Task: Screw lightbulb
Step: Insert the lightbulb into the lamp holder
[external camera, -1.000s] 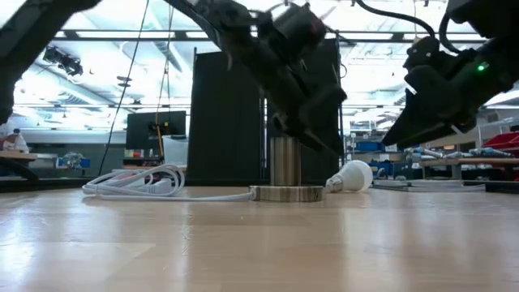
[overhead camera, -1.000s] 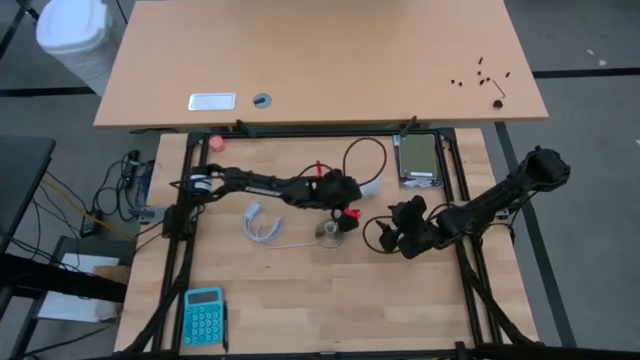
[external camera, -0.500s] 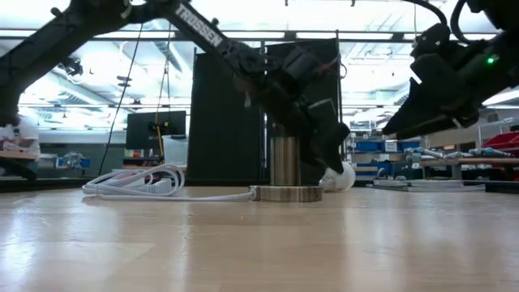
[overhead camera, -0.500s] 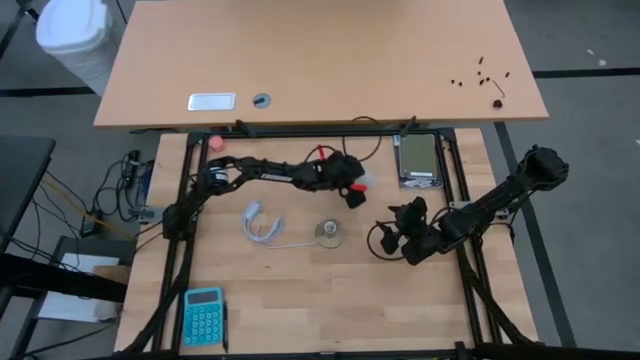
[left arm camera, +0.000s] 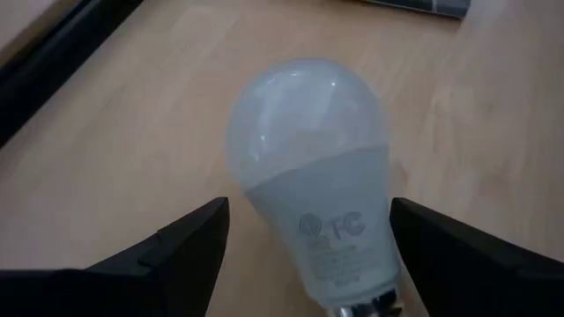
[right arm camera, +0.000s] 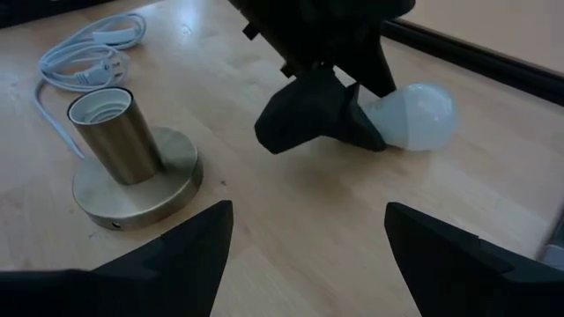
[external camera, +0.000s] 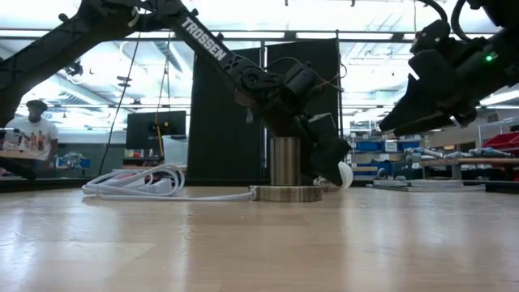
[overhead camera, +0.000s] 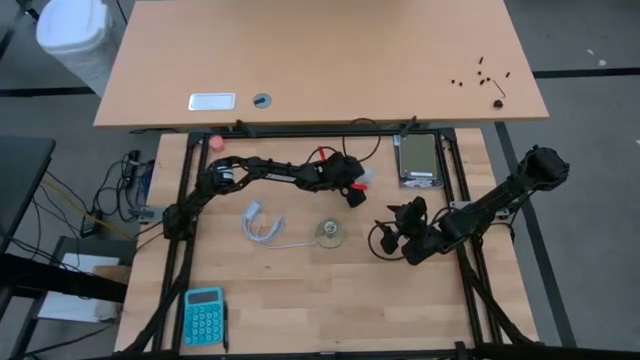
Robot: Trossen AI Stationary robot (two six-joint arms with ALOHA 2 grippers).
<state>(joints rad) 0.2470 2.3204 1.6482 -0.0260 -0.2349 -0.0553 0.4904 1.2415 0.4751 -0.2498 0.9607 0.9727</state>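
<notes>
We judge the lightbulb (left arm camera: 308, 167), lying between the left gripper's (left arm camera: 304, 255) open jaws, light, slippery and probably fragile, best taken at its neck; the right gripper (right arm camera: 308, 255) waits open.

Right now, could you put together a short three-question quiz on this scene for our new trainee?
1. True or false: the lightbulb is already screwed into the brass socket.
2. Which gripper straddles the bulb? A) left gripper B) right gripper
3. Fill in: the bulb lies on its ____ on the table.

Key: 1 false, it lies apart from the socket; 2 A, with fingers open on either side; 3 side.
</notes>
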